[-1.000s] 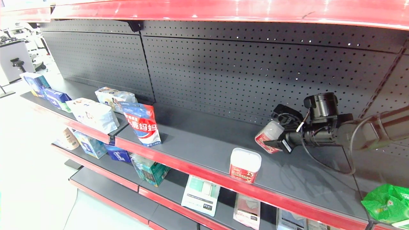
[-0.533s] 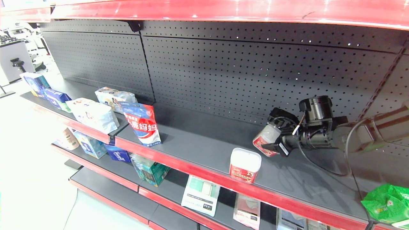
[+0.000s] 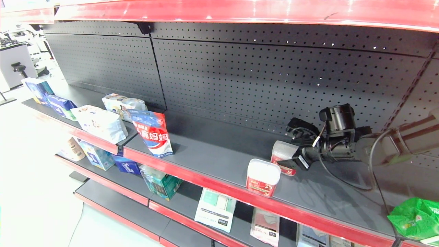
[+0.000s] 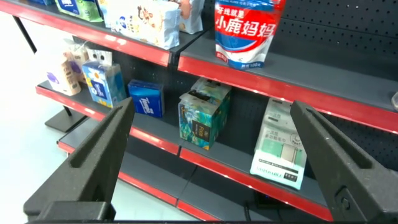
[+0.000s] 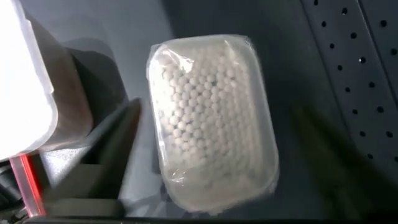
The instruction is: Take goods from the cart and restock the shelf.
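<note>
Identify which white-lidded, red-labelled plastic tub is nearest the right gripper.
The rear tub, at the right gripper; the front tub stands apart, farther forward.

The clear, red-labelled tub (image 3: 283, 157) of white swabs stands upright on the grey shelf (image 3: 212, 151), just beyond and right of a matching tub (image 3: 263, 176).

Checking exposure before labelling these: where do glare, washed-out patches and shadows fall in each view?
Head view: floor at left washed out white; glare streaks the red upper shelf edge; the arm's cable casts thin shadows on the grey shelf. Left wrist view: evenly lit, left gripper dark. Right wrist view: clear box bright, shelf around it shadowed.
</note>
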Controlling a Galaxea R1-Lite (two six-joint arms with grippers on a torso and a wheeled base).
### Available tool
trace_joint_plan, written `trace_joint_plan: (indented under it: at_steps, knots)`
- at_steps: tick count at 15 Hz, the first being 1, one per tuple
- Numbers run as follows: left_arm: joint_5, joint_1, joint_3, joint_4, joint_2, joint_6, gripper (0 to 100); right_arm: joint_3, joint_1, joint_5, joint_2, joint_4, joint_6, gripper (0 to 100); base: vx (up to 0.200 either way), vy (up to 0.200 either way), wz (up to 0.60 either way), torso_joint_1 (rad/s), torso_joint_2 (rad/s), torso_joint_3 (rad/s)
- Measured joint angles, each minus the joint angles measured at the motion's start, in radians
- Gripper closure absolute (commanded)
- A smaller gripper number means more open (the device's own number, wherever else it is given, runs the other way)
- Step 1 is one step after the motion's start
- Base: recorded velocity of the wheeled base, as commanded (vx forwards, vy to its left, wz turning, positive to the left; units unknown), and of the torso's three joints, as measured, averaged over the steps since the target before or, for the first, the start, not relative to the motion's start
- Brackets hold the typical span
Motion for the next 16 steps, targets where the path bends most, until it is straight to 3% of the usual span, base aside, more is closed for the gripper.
trace_joint_plan:
  at_steps: [6,16]
  knots:
    - [0.000,0.000,0.000,0.000,0.000,0.000,0,0.011,-0.006,-0.028,-0.003,-0.006,0.006,0,0.000,0.000,0.00,0.000,0.00,0.000]
    - [0.000,0.000,0.000,0.000,0.000,0.000,0,0.148,-0.079,-0.093,-0.098,-0.006,0.046,0,0.000,0.000,0.00,0.000,0.00,0.000]
